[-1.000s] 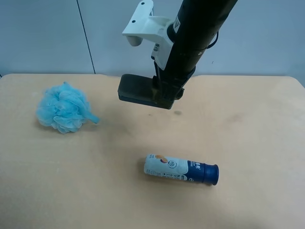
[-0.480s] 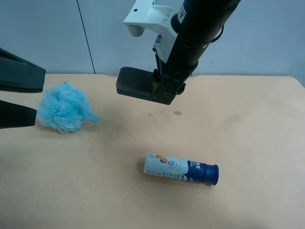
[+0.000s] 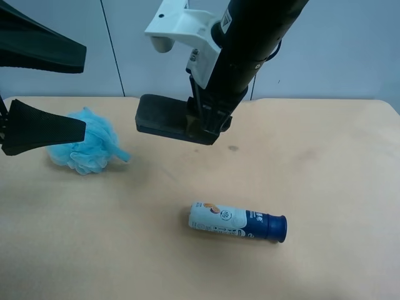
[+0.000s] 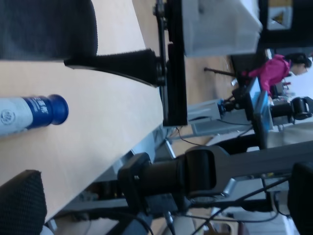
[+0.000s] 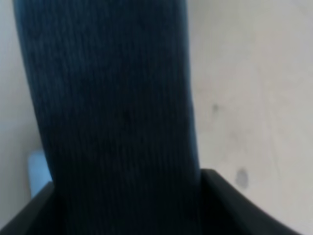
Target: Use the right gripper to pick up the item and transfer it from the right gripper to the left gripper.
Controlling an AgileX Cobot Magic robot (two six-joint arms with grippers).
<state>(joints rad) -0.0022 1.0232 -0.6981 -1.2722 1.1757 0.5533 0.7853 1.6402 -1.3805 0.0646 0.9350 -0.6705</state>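
Note:
The item (image 3: 164,118), a dark grey-black block, hangs level in the air above the table, behind the table's middle. My right gripper (image 3: 209,122) is shut on its end nearest the arm. In the right wrist view the block (image 5: 112,98) fills most of the picture between the jaws. My left gripper (image 3: 84,94) is at the exterior high view's left with its jaws wide open. They point toward the block's free end and stand apart from it. The left wrist view shows the block (image 4: 73,27), a right finger (image 4: 122,63) under it and both left finger pads (image 4: 22,203).
A fluffy light-blue bath pouf (image 3: 94,140) lies on the tan table (image 3: 312,187), partly behind the left gripper's lower finger. A white-and-navy bottle (image 3: 237,222) lies on its side nearer the front, and it also shows in the left wrist view (image 4: 29,115).
My right gripper has carried the block toward the exterior high view's left. My left gripper has come in from that view's left edge with its jaws open, closer to the block.

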